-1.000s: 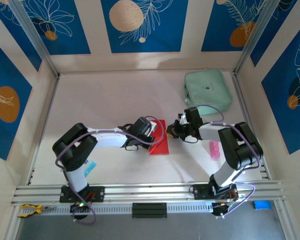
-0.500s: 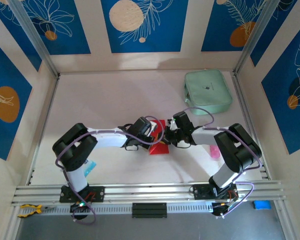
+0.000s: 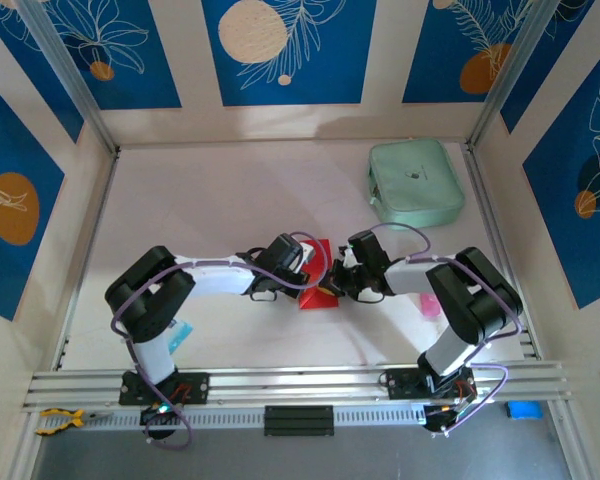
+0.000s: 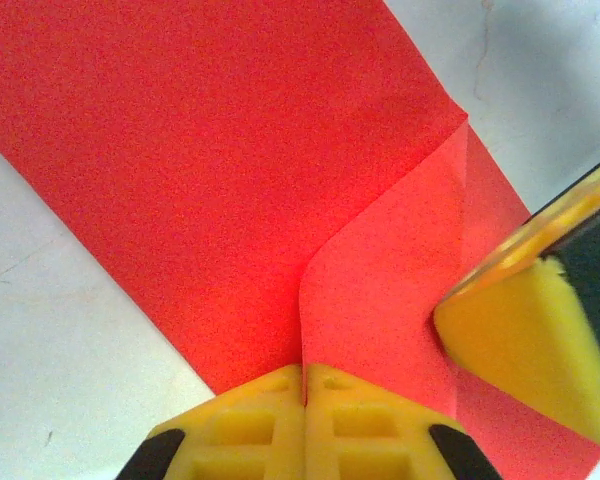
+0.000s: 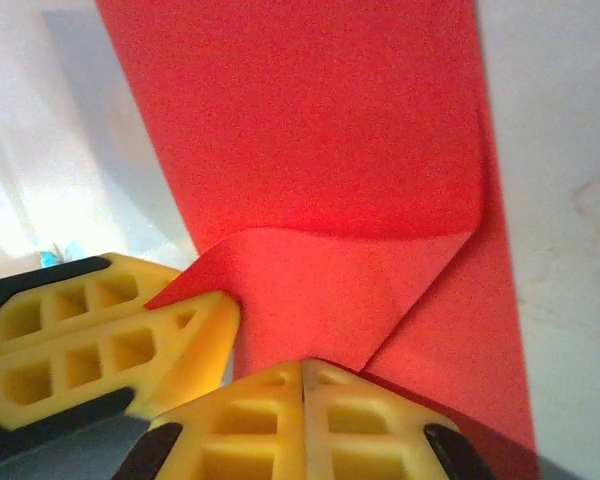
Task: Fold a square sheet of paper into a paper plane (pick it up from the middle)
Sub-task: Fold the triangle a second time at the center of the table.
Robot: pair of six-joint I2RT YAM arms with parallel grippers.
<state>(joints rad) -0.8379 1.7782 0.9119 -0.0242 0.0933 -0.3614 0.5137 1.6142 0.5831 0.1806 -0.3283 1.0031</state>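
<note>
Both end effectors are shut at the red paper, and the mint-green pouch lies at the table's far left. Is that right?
No. The pouch lies at the far right, as the top view shows. The left end effector and right end effector are indeed shut at the red paper.

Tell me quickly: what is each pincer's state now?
Left pincer: closed, tips against the red paper; grip cannot be told.
Right pincer: closed, tips against the same paper; grip unclear.

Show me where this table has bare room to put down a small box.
Bare: the far left of the table, behind the left arm, and the near strip between the red paper and the rail. Crowded: the middle, where the left gripper and right gripper meet on the paper.
</note>
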